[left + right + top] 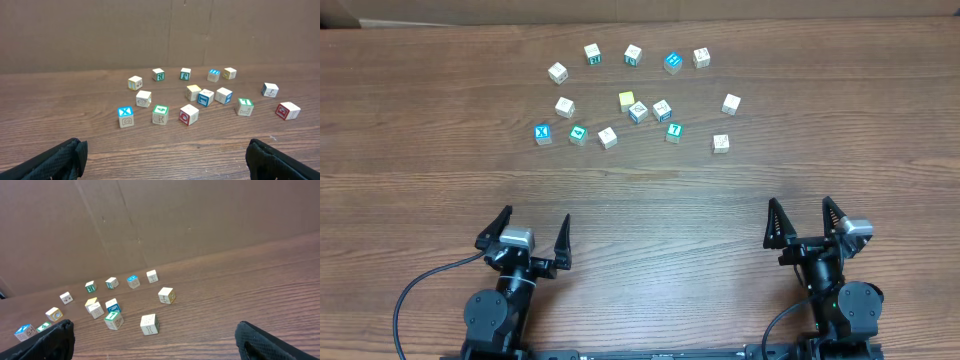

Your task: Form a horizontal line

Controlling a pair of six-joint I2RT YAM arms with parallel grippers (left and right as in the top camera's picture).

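Brown cardboard wall (100,35) behind wood-grain table (75,100).

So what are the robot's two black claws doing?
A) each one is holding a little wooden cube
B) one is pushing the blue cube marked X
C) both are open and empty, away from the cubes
C: the left gripper and right gripper both stand wide open with nothing between their fingers, well apart from the scattered little wooden letter cubes.

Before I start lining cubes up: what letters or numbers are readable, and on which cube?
"X": top of the blue cube, front left of the group.
"7": top of the teal cube.
Other cubes: marks too small or blurred to read.
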